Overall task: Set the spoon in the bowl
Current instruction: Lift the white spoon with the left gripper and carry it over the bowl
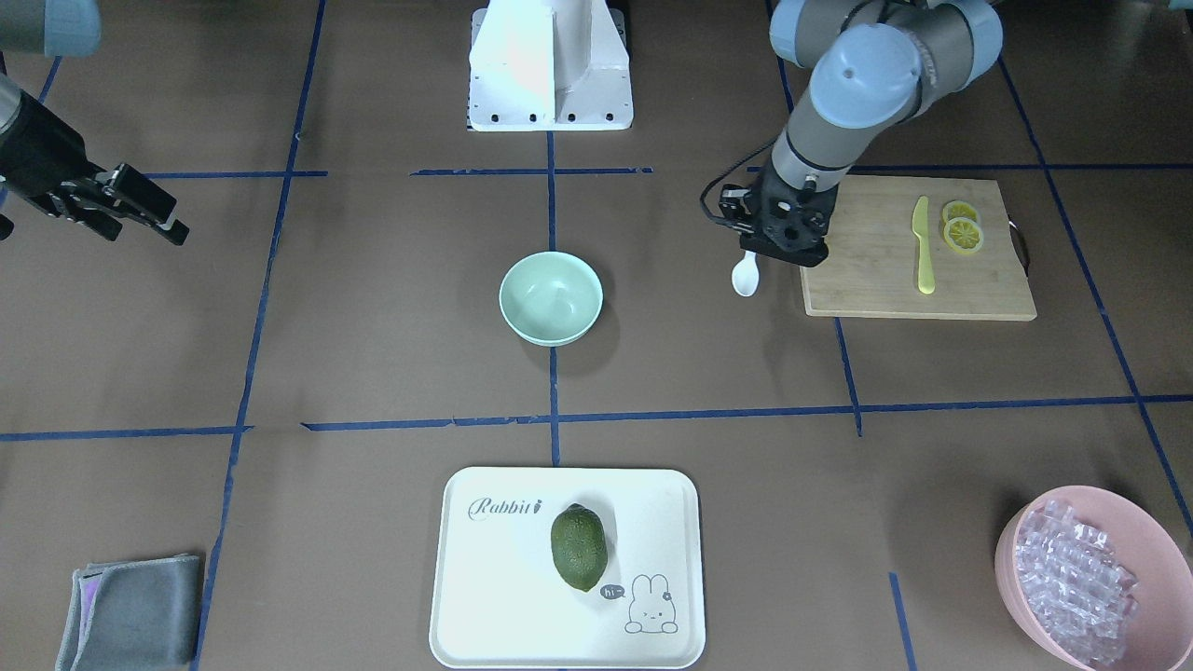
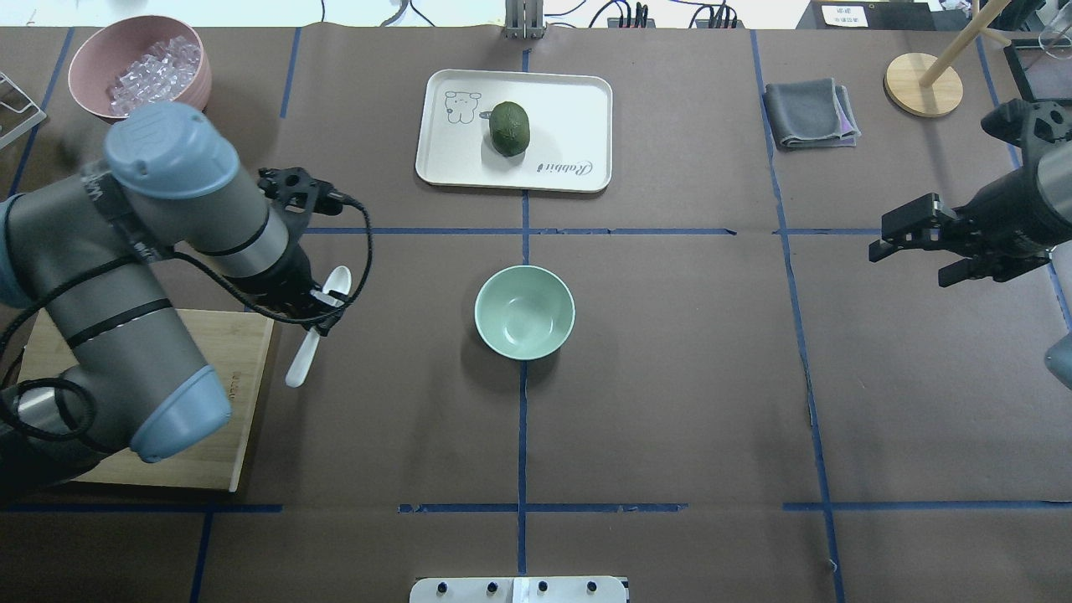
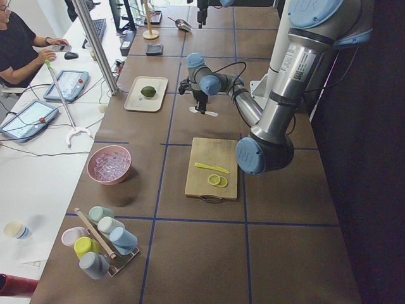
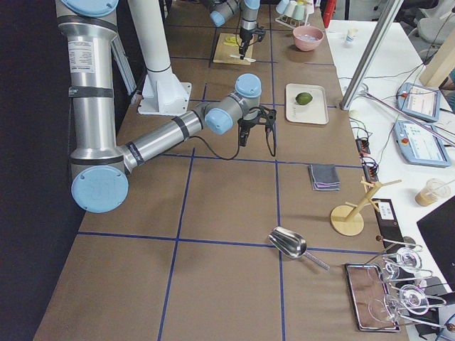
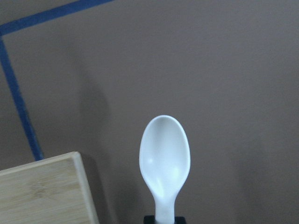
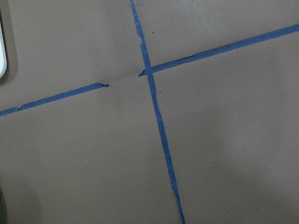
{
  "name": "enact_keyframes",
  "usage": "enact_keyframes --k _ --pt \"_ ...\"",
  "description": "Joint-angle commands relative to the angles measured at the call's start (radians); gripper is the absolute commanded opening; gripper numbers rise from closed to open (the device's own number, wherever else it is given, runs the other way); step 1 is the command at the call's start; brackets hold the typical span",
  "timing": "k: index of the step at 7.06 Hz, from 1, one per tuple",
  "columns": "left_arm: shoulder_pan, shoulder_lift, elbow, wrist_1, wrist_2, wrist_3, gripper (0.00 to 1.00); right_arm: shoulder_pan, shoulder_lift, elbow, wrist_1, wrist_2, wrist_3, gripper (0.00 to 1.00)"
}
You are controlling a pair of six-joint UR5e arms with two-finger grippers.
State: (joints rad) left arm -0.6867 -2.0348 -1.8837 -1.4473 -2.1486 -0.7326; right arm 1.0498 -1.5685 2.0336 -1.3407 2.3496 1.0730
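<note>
Left gripper is closed on the handle of the spoon, gripping it at mid-length. The white oval scoop projects past the fingertips toward the far edge of the counter; the handle end trails back toward the robot's edge. In the left wrist view the scoop faces up over bare brown surface, beside a corner of the cutting board. The spoon sits between that board, at the robot's left end of the counter, and the bowl at the counter's centre, well apart from the bowl. A yellow knife and lemon slices lie on the board. Right gripper hangs near the counter's right end, jaws spread and holding nothing.
</note>
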Motion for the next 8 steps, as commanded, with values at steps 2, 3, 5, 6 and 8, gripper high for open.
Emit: enact_keyframes --k 2,3,5,6,8 --pt "0.050 -0.190 0.122 0.041 -0.001 -0.020 0.00 0.041 -0.054 -0.001 0.000 0.000 -0.093 1.00" --pt "0.055 -0.227 0.158 0.039 -0.001 -0.037 0.00 0.048 -0.067 -0.001 0.000 0.000 -0.116 1.00" --pt "0.062 -0.292 0.231 0.041 -0.001 -0.068 0.00 0.050 -0.073 -0.004 0.002 -0.006 -0.119 1.00" --pt "0.087 -0.300 0.239 0.039 0.002 -0.091 0.00 0.052 -0.074 0.000 0.002 -0.006 -0.119 1.00" --pt "0.102 -0.420 0.370 0.025 0.004 -0.108 0.00 0.052 -0.076 0.004 0.002 -0.006 -0.119 1.00"
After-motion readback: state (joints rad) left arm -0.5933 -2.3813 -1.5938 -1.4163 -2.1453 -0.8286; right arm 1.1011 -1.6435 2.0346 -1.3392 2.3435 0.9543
